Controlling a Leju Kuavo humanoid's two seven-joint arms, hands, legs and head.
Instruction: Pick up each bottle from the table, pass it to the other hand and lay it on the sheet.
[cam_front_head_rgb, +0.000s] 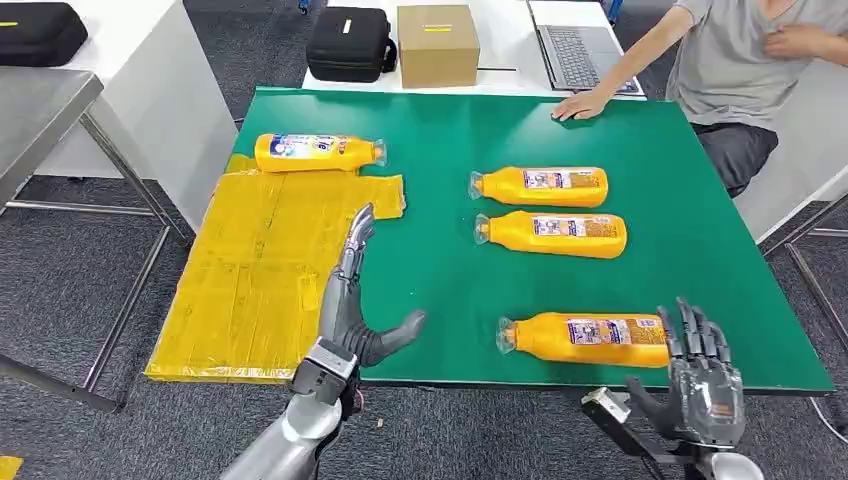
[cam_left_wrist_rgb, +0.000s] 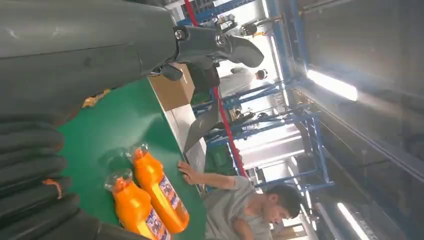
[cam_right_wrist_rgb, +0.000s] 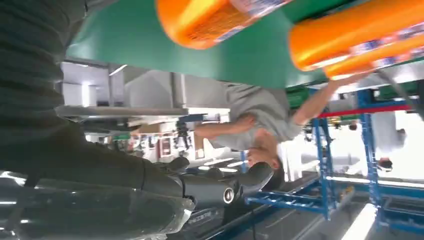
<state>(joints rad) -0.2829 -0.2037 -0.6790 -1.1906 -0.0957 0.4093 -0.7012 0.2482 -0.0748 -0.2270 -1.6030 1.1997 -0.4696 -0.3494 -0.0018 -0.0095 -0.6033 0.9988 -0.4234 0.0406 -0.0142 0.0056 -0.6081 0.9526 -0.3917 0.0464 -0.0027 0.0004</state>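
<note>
Our two silver arms hover at the near edge of the green-topped bench, both hands empty. The left hand stands flat and upright with fingers straight and thumb out, over the seam where the crinkled yellow sheet meets the green. The right hand waits, fingers spread, just beside the base of the nearest orange plastic bottle, which lies on its side near the bench's front edge. Two more orange bottles lie side by side in the middle of the bench, and one delivered bottle already rests along the sheet's far edge. We judge the task about a quarter done, with a fresh pickup at hand: the right hand must come down around the nearest bottle, lift it and pass it across to the left. A seated person's hand rests on the far edge of the bench. Whether the right fingers touch the bottle we cannot tell; the bottles' labels are too small to read.
</note>
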